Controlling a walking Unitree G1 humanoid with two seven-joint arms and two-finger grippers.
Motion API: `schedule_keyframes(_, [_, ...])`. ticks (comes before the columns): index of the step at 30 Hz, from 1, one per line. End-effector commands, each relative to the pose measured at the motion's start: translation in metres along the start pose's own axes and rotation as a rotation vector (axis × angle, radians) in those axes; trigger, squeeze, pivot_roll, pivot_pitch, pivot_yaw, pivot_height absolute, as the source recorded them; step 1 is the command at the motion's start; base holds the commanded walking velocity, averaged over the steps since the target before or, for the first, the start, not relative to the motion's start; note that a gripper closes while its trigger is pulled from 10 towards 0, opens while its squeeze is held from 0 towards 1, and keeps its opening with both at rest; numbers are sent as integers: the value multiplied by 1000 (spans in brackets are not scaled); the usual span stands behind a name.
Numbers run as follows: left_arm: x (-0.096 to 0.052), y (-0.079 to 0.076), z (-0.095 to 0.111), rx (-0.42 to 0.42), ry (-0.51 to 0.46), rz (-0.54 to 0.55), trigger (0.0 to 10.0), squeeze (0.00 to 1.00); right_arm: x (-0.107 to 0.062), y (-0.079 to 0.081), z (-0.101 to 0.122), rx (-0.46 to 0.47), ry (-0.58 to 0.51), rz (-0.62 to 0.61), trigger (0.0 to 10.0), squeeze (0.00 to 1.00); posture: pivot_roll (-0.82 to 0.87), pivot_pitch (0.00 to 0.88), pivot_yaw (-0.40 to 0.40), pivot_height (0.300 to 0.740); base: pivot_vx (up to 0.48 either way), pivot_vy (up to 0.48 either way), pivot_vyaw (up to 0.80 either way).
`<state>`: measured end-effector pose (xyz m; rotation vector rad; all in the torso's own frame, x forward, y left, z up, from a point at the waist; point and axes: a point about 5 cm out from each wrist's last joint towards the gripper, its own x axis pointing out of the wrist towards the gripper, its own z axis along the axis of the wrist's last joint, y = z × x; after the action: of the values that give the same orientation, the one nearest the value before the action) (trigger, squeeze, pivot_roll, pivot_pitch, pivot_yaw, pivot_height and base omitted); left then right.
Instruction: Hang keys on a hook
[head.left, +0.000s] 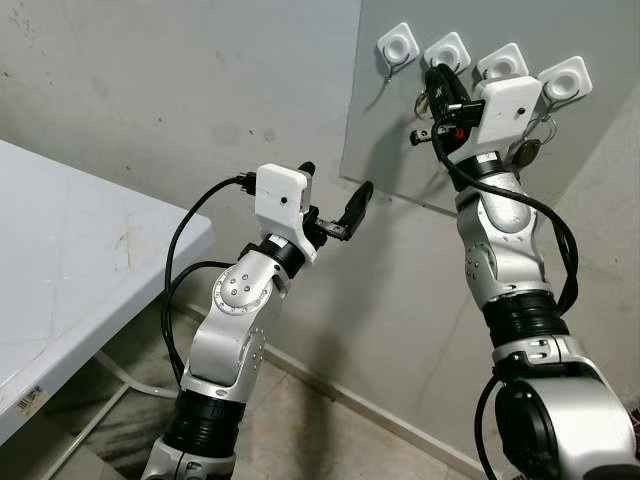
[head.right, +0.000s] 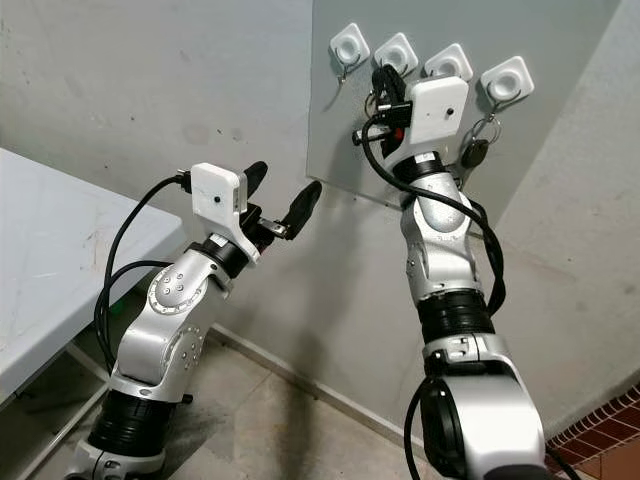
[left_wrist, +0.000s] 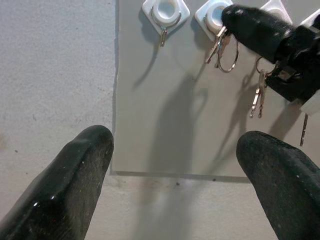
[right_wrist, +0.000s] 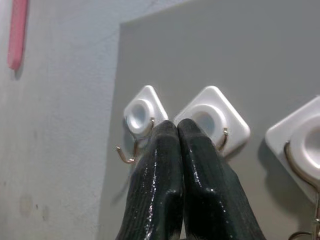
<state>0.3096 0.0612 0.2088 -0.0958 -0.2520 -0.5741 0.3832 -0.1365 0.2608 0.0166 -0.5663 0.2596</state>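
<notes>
White table (head.left: 60, 270) sits at the left edge. Mid-frame, the left gripper (head.left: 335, 200) hangs with fingers spread, holding nothing, probably just parked out of the way. Upper right, the gray board (head.left: 400, 150) carries 4 white hooks. The right gripper (head.left: 438, 85) is up at hook 2 (head.left: 447, 50), fingers pinched together. The keys (left_wrist: 225, 47) dangle under that hook, likely being threaded on.

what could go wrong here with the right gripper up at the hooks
The right gripper, fingers shut together, sits at the second hook, where a key ring hangs; pulling back carelessly might drag the ring off. Keys on the neighbouring hook hang close to the wrist and could get knocked loose.
</notes>
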Motion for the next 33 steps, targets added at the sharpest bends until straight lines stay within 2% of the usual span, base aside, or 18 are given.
schedule_keyframes(1, [0, -2, 5, 6, -15, -10, 10000, 0, 6, -3, 7, 4, -29, -2, 10000, 0, 22, 18, -47, 740, 0, 0, 0])
schedule_keyframes(17, [0, -2, 7, 0, -14, -5, 10000, 0, 16, -10, 10, 53, -38, 48, 10000, 0, 28, 24, -49, 740, 0, 0, 0])
schedule_keyframes(33, [1, -2, 7, -4, -15, -5, 10000, 0, 19, -5, 11, 165, -67, 128, 10000, 0, 28, 27, -47, 740, 0, 0, 0])
